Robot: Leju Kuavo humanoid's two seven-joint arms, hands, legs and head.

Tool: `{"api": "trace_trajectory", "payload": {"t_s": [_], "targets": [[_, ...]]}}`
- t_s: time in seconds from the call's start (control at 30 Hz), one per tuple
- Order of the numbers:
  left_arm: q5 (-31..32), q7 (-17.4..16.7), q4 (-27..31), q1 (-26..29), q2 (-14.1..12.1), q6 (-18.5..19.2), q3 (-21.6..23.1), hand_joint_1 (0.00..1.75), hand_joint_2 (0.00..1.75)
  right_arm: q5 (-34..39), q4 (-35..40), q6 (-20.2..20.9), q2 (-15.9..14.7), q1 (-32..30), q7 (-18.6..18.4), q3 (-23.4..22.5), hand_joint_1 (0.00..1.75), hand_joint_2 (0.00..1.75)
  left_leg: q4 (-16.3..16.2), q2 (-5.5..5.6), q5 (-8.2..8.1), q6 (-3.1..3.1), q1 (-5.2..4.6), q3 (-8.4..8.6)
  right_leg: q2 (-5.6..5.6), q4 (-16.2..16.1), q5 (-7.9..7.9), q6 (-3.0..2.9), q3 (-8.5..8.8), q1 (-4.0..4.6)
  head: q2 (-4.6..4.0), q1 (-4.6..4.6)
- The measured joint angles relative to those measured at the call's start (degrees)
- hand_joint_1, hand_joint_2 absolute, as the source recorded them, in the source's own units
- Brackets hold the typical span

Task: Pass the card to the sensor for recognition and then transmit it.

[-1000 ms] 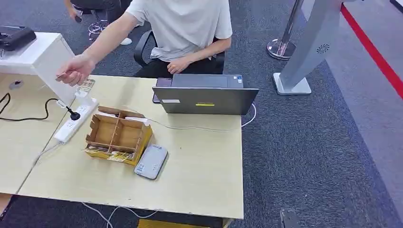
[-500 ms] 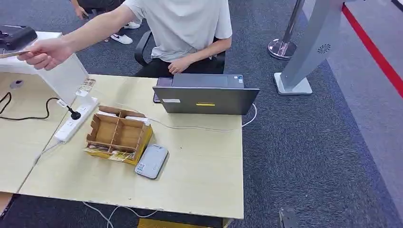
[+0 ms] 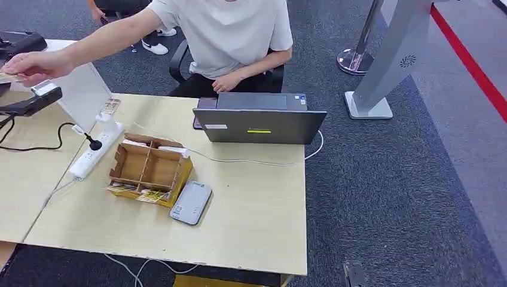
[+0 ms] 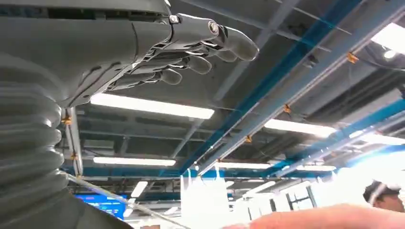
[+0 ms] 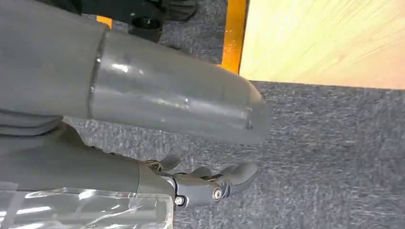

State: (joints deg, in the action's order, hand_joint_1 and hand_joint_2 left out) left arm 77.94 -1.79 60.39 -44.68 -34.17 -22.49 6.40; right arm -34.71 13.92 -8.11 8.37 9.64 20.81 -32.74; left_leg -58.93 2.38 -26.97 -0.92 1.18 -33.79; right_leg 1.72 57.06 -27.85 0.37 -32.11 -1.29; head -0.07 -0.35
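Up left, the card (image 3: pixel 7 78) lies flat in a person's hand (image 3: pixel 33 63), long axis pointing left, just above your left hand (image 4: pixel 191 57), released; right hand (image 5: pixel 210 183) released too.

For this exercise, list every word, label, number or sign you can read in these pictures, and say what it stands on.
None can be read.
Laptop: a white sticker and a yellow one on its lid, too small to read.
Grey sensor: a small label at one end, blurred.
Cardboard box: print along its lower edge, blurred.
Blue screen: blurred.
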Motion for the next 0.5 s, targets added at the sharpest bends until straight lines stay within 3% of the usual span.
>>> {"api": "trace_trajectory", "payload": {"t_s": [0.27, 0.5], "targets": [[3.32, -2.47, -10.03, 2.53, 5.63, -5.62, 4.6, 0.0, 1.75, -0.07, -0.2, -0.11, 0.02, -0.7, -0.79, 0.42, 0.0, 0.0, 0.01, -0.04, 0.0, 0.0, 0.0, -0.02, 0.03, 0.0, 0.0, 0.0, -0.04, 0.0, 0.0, -0.04], [4.48, -4.24, -16.78, 5.5, 10.97, -6.18, 6.45, 0.0, 1.75, -0.07, -0.44, -0.57, 0.02, -1.23, -1.18, 0.83, 0.0, 0.0, 0.0, -0.09, -0.01, 0.0, 0.0, -0.06, 0.08, 0.0, 0.0, 0.0, -0.06, 0.0, 0.0, -0.02]]}}
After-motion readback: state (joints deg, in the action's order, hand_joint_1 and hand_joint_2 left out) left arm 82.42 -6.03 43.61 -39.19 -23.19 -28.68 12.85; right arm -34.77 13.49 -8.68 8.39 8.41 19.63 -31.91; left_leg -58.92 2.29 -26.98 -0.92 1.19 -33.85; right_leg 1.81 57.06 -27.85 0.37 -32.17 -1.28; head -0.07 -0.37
